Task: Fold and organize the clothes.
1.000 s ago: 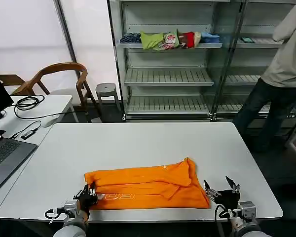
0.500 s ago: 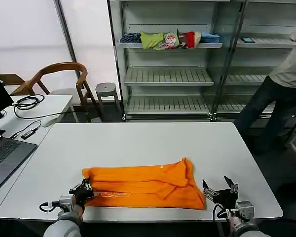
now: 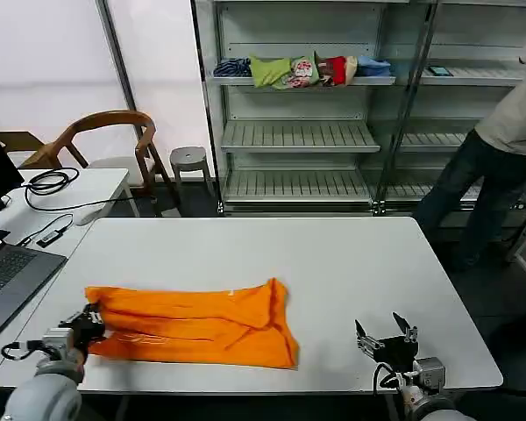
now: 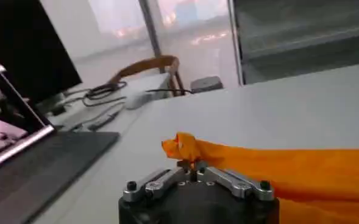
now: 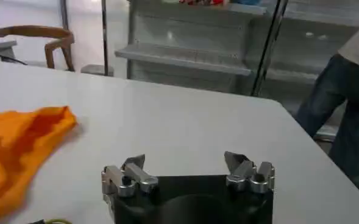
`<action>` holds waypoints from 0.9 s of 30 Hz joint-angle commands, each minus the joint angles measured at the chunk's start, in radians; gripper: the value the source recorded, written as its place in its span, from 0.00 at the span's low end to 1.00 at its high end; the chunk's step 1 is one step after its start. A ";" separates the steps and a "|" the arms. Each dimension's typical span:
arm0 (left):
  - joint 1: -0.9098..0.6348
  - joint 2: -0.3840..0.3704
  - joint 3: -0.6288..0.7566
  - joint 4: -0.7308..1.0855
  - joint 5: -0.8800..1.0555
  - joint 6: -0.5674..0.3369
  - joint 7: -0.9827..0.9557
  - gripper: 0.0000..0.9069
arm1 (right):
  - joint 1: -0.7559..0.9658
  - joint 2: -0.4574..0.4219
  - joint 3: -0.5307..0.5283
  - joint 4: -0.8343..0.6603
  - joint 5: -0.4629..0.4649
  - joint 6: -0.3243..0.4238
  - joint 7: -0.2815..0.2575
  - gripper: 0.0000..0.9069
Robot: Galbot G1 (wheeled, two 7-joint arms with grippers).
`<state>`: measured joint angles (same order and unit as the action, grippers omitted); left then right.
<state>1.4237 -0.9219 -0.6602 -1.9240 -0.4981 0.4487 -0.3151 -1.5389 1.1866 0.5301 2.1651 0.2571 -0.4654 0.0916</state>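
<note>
Down at the near left edge of the white table [image 3: 333, 263], the left gripper [image 3: 91, 318] is being kept pinched tight on one end of the orange T-shirt [image 3: 197, 323]. In the left wrist view, a small bunch of the orange cloth [image 4: 185, 148] is being squeezed between the closed fingers of that gripper [image 4: 192, 170], and the cloth is poking up a little above them. By the pinched end, the shirt is being dragged left across the table, away from the other gripper. It is lying as a long, folded strip, with its far end bunched into a loose flap.

Well apart from the shirt's far end, the right gripper [image 3: 386, 337] is being held low over the near right part of the table. Its fingers [image 5: 133, 172] are being held wide apart, and nothing is being gripped between them. In the right wrist view, the orange flap [image 5: 21, 146] is lying off to one side of this gripper [image 5: 188, 165], with bare table between them.

Farther out from the left gripper, a laptop [image 3: 4, 281] and some black cables [image 3: 48, 182] are sitting on a second table. Beyond both grippers, a wooden chair [image 3: 105, 140] and a metal shelf rack [image 3: 307, 132] are standing, and small bundled garments [image 3: 302, 70] are lying on an upper shelf.
</note>
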 commanded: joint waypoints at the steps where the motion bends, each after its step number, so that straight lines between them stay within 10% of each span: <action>1: 0.016 0.052 -0.184 -0.133 0.000 0.059 0.033 0.01 | 0.002 0.000 0.000 0.004 -0.001 0.000 0.000 1.00; 27: -0.096 -0.186 0.402 -0.356 -0.070 0.127 -0.093 0.02 | -0.082 0.015 0.100 0.052 -0.006 0.014 -0.003 1.00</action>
<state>1.3805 -1.0270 -0.4714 -2.2463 -0.5732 0.5611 -0.3812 -1.6087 1.1995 0.6154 2.2142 0.2521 -0.4518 0.0880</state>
